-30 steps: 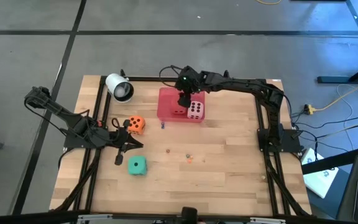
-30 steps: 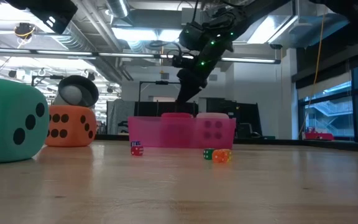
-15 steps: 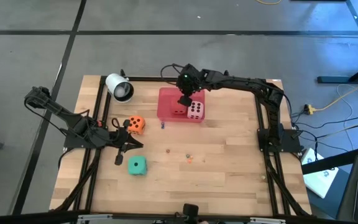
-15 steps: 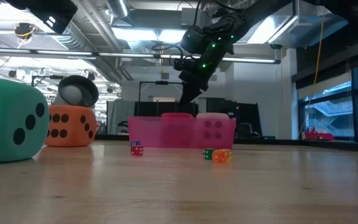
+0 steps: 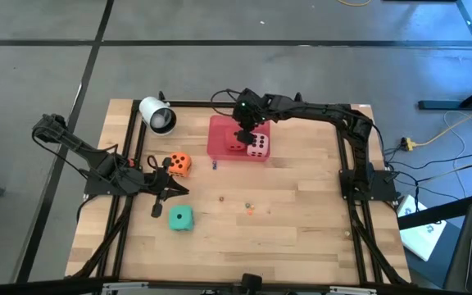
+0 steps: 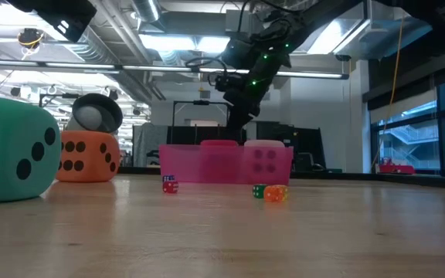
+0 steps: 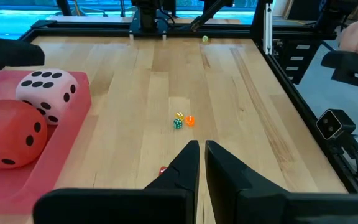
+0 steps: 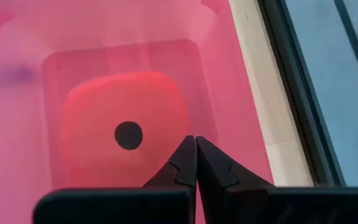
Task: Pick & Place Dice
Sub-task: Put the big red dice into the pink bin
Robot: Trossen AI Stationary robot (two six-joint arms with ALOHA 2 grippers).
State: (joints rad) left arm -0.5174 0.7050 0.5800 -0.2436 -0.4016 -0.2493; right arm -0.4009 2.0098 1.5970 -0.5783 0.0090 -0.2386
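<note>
The flat pink tray [image 5: 220, 131] sits near the table's far edge. In it, side by side, lie the red die [image 5: 235, 147] and the pale pink die [image 5: 258, 144], also seen as red die [image 7: 8, 134] and pale pink die [image 7: 48, 90]. My right gripper [image 8: 195, 155] hangs shut above the red die [image 8: 123, 130], clear of the tray [image 6: 222, 164] in the low view. The orange die [image 5: 180, 164] and the teal-green die [image 5: 180, 218] rest on the table at the left. My left gripper [image 7: 201, 152] is shut and waits between those two dice.
A white cup-like object [image 5: 158, 115] lies near the table's far left corner. Tiny coloured dice [image 5: 249, 206] are scattered mid-table, dice [image 7: 184, 121] ahead of my left gripper. A black frame [image 5: 347, 176] borders the table. Bare wood spreads over the near and right parts.
</note>
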